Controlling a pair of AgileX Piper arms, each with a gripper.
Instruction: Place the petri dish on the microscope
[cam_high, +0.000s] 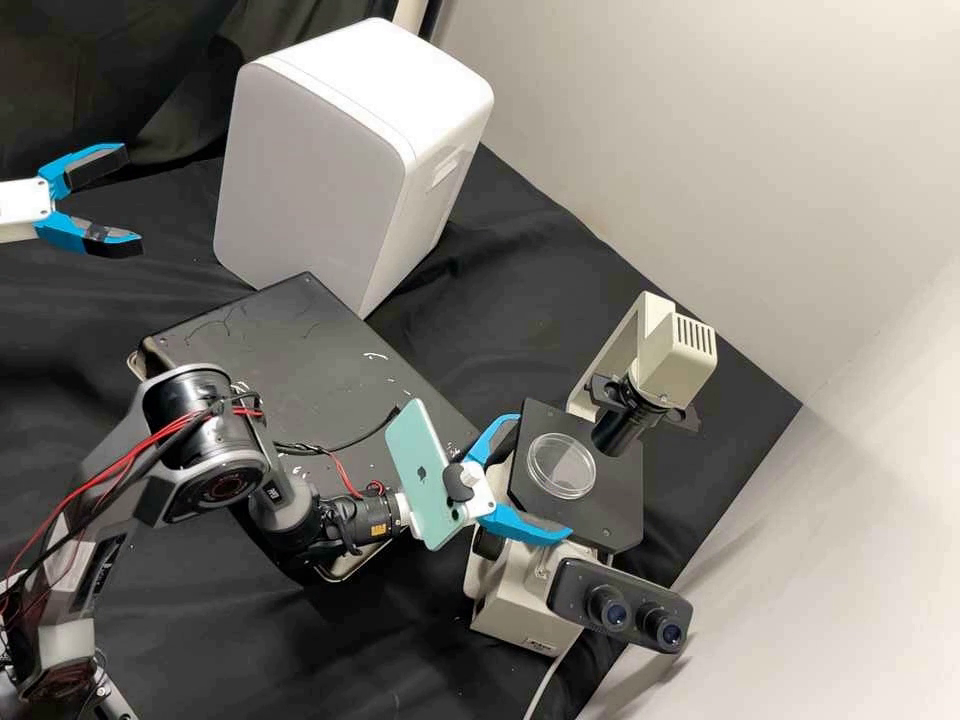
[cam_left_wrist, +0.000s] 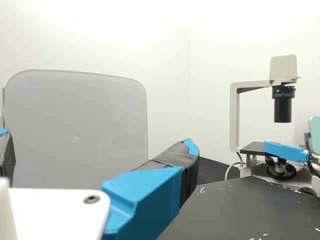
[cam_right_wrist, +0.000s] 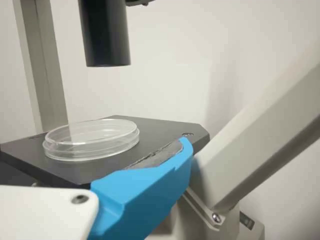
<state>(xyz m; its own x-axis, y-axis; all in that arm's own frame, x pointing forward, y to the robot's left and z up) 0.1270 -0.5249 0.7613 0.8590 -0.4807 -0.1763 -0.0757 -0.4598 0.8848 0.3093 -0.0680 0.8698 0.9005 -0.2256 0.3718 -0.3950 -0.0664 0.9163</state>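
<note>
Spreading under everything is one table (cam_high: 520, 260) draped in black cloth. On its far side stands one white box (cam_high: 340, 150) with rounded corners, the largest thing on it. Just in front of the box lies one flat black slab (cam_high: 300, 350), scuffed with a few pale marks.

Two arms are in the scene. The right arm (cam_high: 190, 460) comes in from the near left and stretches over the slab toward the right. The left arm shows at the far left edge, well apart from the rest.

One microscope (cam_high: 520, 600) stands at the near right, with two eyepieces (cam_high: 640, 615) on its near side and one dark tube (cam_high: 615, 430) hanging over its black stage (cam_high: 610, 515).

There are two hands, each with two blue fingers. The left hand (cam_high: 118, 197) hovers at the far left with its fingers spread apart and nothing between them. The right hand (cam_high: 538, 478) is at the left corner of the stage, fingers wide apart, one along each side of that corner, gripping nothing. One mint-green phone (cam_high: 425, 475) is fixed upright at its wrist.

One clear petri dish (cam_high: 561, 465) lies flat on the stage, beneath the dark tube. It sits just beyond the right hand's fingers, and neither of them touches it.
</note>
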